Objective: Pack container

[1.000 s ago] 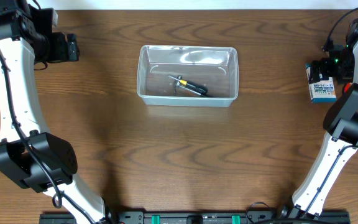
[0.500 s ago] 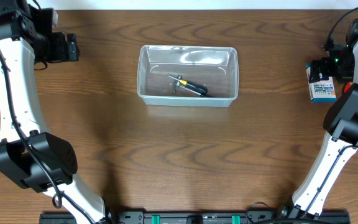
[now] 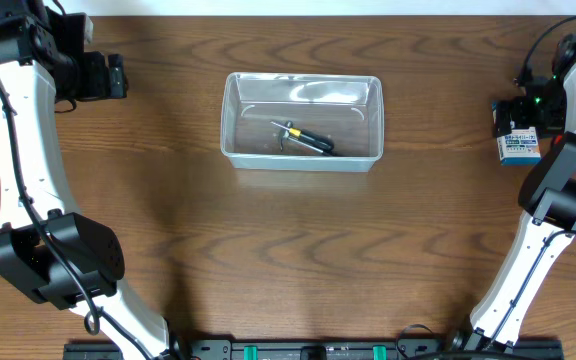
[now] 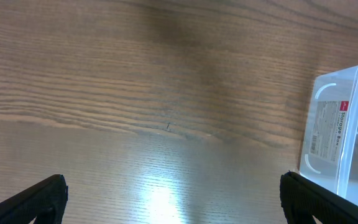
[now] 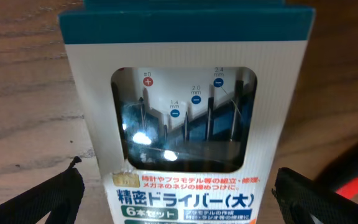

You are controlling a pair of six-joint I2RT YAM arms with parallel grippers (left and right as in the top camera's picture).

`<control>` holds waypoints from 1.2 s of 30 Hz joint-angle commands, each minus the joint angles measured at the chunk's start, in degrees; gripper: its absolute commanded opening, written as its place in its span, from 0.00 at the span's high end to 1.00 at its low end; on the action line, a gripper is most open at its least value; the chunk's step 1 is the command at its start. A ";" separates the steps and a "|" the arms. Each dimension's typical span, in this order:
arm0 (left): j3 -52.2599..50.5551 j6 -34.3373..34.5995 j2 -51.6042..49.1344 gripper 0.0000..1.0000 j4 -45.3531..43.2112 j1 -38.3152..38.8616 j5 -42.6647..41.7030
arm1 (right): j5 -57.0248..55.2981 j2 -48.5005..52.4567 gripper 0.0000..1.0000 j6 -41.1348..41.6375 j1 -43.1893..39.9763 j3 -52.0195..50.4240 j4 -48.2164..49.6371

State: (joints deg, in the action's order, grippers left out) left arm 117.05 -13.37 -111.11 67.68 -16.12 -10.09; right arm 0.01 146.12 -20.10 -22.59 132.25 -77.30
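Observation:
The clear plastic container (image 3: 301,155) stands at the table's middle back, with a small black-and-yellow screwdriver (image 3: 306,138) lying in it. Its end wall with a label shows at the right edge of the left wrist view (image 4: 344,137). My left gripper (image 3: 120,75) is open and empty over bare table at the far left (image 4: 173,205). My right gripper (image 3: 518,128) is open at the far right, its fingers on either side of a blue-and-white box of precision screwdrivers (image 3: 519,150). In the right wrist view the box (image 5: 185,124) fills the space between the fingers (image 5: 328,196).
The wood-grain table (image 3: 298,260) runs between both arms. The arm bases stand at the front left (image 3: 58,260) and front right (image 3: 558,200). The table's back edge lies just behind the container.
The right wrist has shifted slightly at the box. The left arm, the container and the screwdriver have not moved.

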 commanded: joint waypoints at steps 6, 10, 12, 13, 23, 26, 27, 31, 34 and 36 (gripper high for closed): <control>0.04 -0.33 0.15 0.02 0.20 -0.20 0.48 | -0.70 1.99 0.01 0.28 0.48 -0.37 0.46; 0.04 -0.33 0.15 0.02 0.20 -0.20 0.48 | -1.73 1.99 0.01 -0.02 0.44 -0.37 0.63; 0.04 -0.33 0.15 0.02 0.20 -0.20 0.48 | -1.70 2.03 0.01 -0.33 0.44 -0.37 0.63; 0.04 -0.33 0.15 0.02 0.20 -0.20 0.48 | -1.73 2.03 0.01 -0.42 0.44 -0.37 0.63; 0.04 -0.33 0.15 0.02 0.20 -0.20 0.50 | -1.75 2.08 0.02 -0.98 0.31 -0.37 0.61; 0.04 -0.33 0.15 0.02 0.20 -0.20 0.50 | -1.75 2.08 0.06 -0.98 0.33 -0.37 0.61; 0.04 -0.33 0.15 0.02 0.20 -0.20 0.48 | -1.75 2.08 0.07 -0.98 0.33 -0.37 0.61; 0.04 -0.33 0.15 0.02 0.20 -0.20 0.48 | -1.75 2.08 0.11 -0.98 0.33 -0.37 0.61; 0.04 -0.33 0.15 0.02 0.20 -0.20 0.50 | -1.73 2.08 0.15 -0.96 0.39 -0.37 0.63; 0.04 -0.33 0.15 0.02 0.20 -0.20 0.48 | -1.75 2.08 0.16 -0.96 0.50 -0.37 0.63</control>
State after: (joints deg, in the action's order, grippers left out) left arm 117.05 -13.37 -111.11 67.68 -16.12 -10.09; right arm -1.32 147.74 -20.73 -22.59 132.20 -76.79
